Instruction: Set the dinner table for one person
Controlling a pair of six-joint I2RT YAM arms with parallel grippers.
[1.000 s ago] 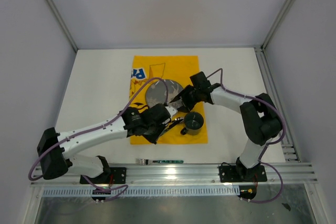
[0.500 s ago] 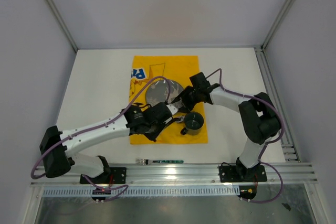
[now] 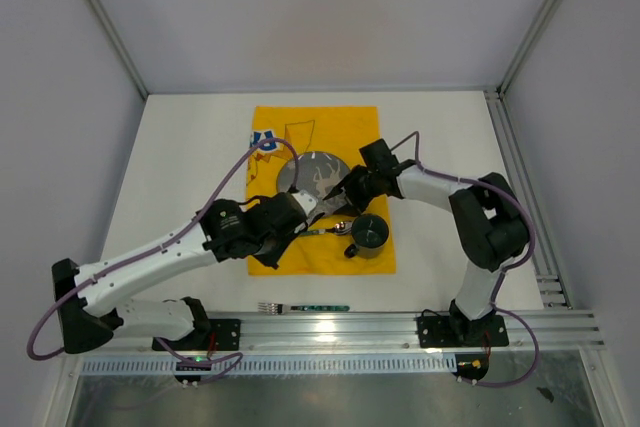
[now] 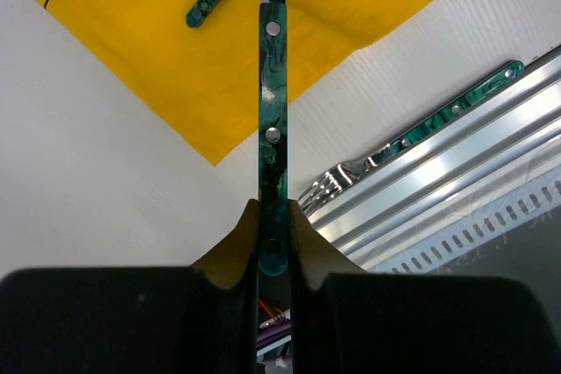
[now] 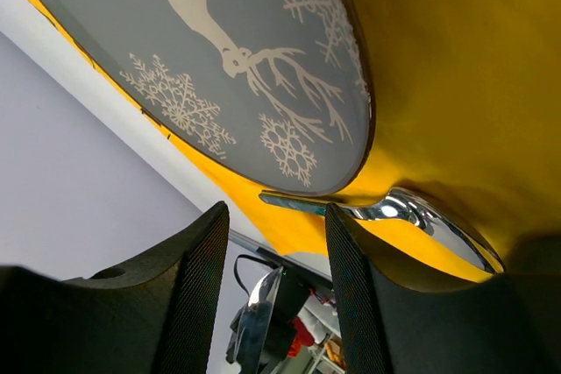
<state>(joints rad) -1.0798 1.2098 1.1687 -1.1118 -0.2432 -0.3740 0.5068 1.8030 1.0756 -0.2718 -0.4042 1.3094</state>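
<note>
Pinching knife (image 4: pixel 272 111) handle in left claw (image 4: pixel 273 225), blade end ahead over yellow cloth (image 4: pixel 175 41); with right claw (image 5: pixel 273 216) spread just beside plate (image 5: pixel 175 59) rim.

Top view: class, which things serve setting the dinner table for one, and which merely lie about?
For the job: white tabletop, yellow printed cloth, grey round reindeer plate, dark mug, shiny steel spoon, green-handled fork, green-handled knife.
Lying about: silver aluminium rail, purple cables.
</note>
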